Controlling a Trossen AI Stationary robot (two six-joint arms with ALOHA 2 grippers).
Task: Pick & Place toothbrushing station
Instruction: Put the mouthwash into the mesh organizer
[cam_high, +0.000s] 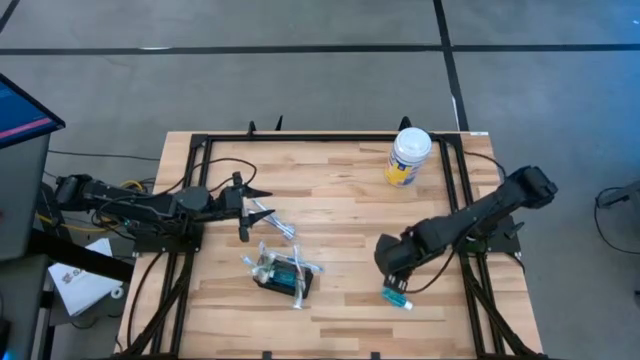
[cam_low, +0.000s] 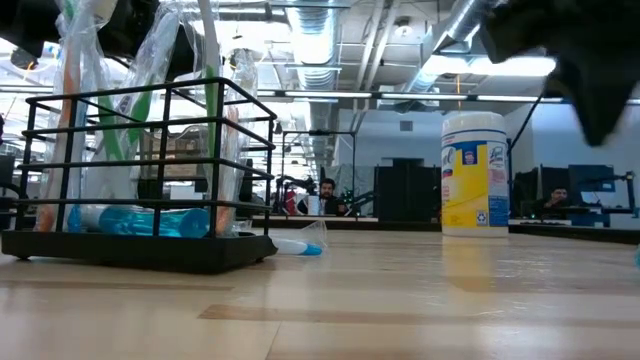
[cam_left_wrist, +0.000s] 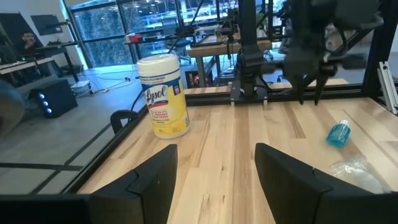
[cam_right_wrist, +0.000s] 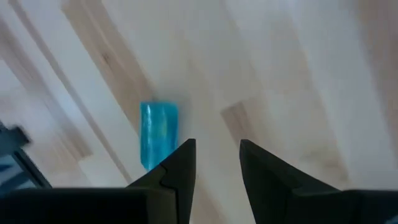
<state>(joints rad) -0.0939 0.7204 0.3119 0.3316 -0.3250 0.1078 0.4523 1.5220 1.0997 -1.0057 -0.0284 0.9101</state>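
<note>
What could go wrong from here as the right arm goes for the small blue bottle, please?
1. The right hand hangs beside the lying blue bottle, not over it, so closing now would likely catch nothing or push it away.
2. The bottle lies loose on the table; a nudge could shift it.

The surface is smooth pale wood planks, the toothbrushing station matt black wire metal, its contents wrapped in glossy clear plastic.
</note>
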